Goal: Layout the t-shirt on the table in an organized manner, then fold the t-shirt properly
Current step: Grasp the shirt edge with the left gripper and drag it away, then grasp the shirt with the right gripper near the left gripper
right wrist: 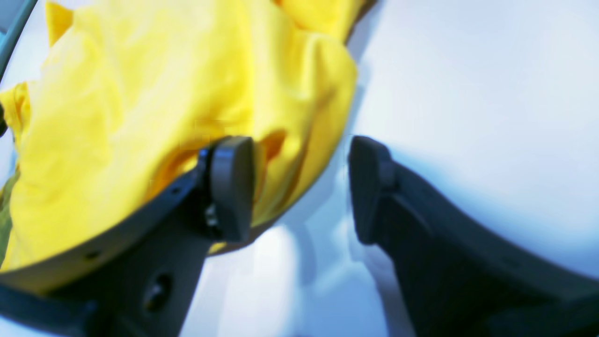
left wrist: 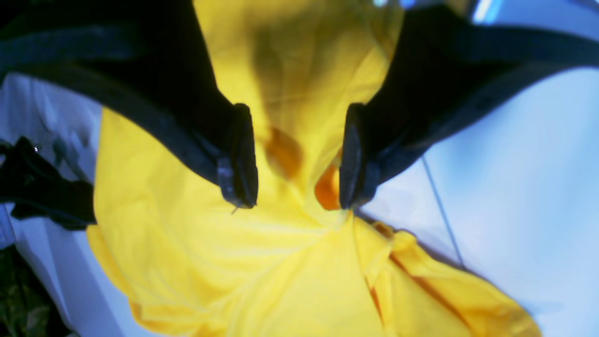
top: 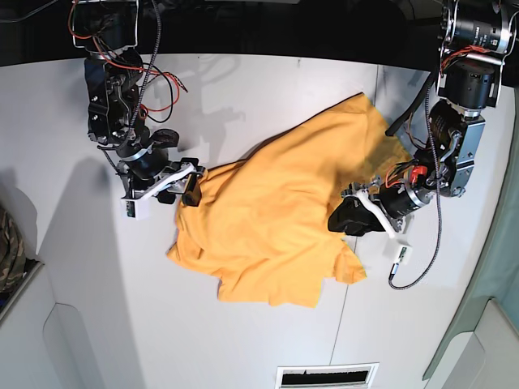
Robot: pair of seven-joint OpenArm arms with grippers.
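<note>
Risk first: t-shirt (top: 268, 211) lies rumpled across the table (top: 243, 81), spread between our two grippers, still in layout phase by our read. Left gripper (left wrist: 297, 159) has its jaws apart, straddling a raised ridge of cloth, with fabric running below and beyond the tips. If we close here we likely pinch a mid-panel fold rather than a hem or sleeve edge, and pulling would bunch the shirt further instead of flattening it. Right gripper (right wrist: 299, 187) also stands parted, nothing held; the shirt's edge sits under its left finger, bare table under the right one. Closing there could catch only a single layer or slip off the edge altogether. Pulling both sides unevenly could drag the whole shirt across the table.

Hard to make out: both wrist views are blurred, so we can't tell whether the fingertips touch cloth or table. Neckline and tag aren't visible from any view, so the shirt's orientation is unclear. Camouflage cloth (top: 8, 251), well off beyond the right gripper, is cut off at the base view's edge.
</note>
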